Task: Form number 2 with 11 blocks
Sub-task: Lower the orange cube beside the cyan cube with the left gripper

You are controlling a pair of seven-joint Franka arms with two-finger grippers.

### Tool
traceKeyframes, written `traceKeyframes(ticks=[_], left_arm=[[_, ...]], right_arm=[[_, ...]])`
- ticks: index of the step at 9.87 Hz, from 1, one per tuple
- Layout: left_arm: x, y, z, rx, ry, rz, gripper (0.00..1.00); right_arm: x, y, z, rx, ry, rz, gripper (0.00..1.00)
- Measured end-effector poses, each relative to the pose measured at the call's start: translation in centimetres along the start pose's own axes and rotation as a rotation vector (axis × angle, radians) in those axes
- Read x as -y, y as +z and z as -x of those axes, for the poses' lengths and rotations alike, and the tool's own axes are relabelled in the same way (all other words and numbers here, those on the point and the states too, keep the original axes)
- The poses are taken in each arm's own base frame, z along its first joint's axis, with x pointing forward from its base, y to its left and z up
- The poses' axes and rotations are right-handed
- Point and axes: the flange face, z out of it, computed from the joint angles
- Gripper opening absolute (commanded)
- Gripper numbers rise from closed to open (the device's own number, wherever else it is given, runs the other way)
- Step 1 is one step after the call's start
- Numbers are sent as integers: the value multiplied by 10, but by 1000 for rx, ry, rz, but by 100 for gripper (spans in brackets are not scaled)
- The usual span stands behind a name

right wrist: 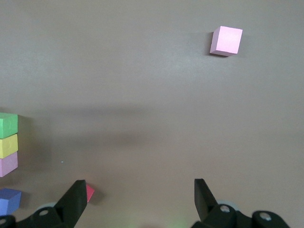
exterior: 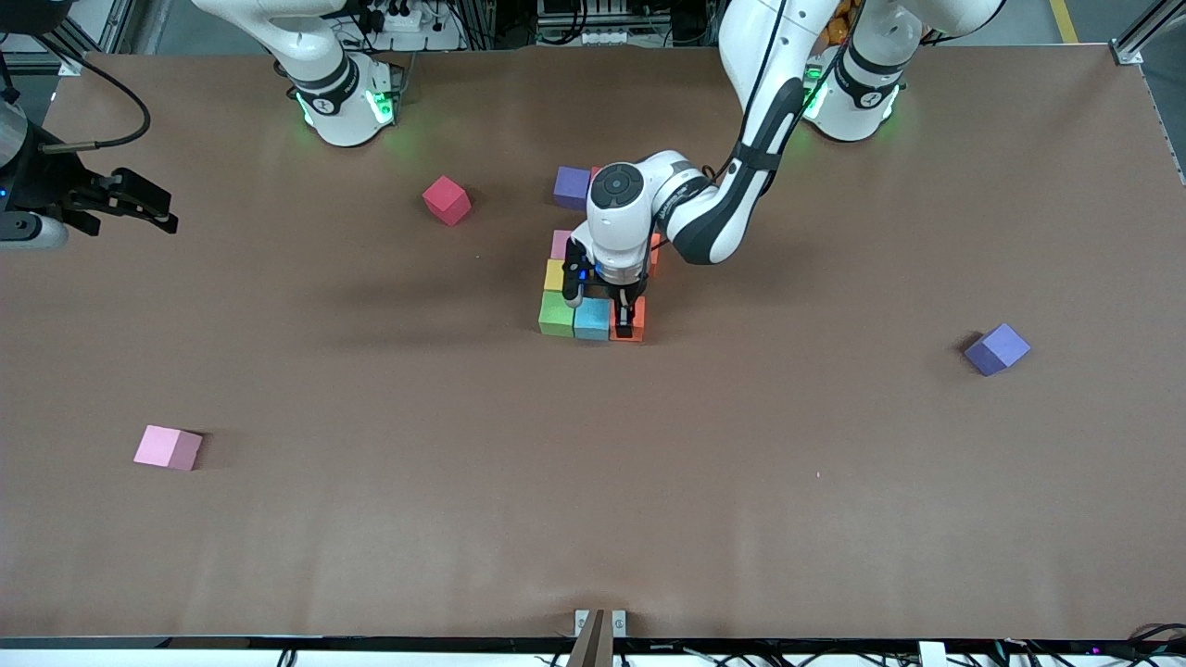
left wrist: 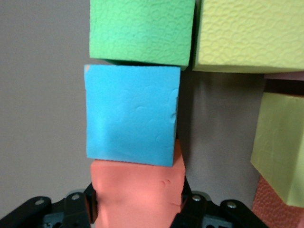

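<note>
From the front, the left gripper [exterior: 624, 320] sits low at the cluster, jaws clamped on the orange block [exterior: 636, 320], set beside the light blue block [exterior: 591, 320] and green block [exterior: 557, 315] to extend the row nearest the camera. The left wrist view shows orange touching blue. The right gripper [right wrist: 140, 197] waits over bare worktop [right wrist: 152, 95], jaws spread, pink block [right wrist: 226, 41] well apart.
</note>
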Motion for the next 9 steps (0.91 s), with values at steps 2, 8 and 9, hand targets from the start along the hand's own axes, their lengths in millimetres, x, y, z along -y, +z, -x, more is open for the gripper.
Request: traceKeyframes(ticks=[2, 8, 9], left_arm=[[-1, 5, 1, 8, -1, 6, 100], [6, -3, 0, 18, -17, 13, 100], [7, -12, 0, 24, -23, 21, 100]], right_arm=[[0, 0, 0, 0, 0, 0, 100], [0, 1, 0, 2, 0, 0, 100], [0, 1, 0, 2, 0, 0, 100]])
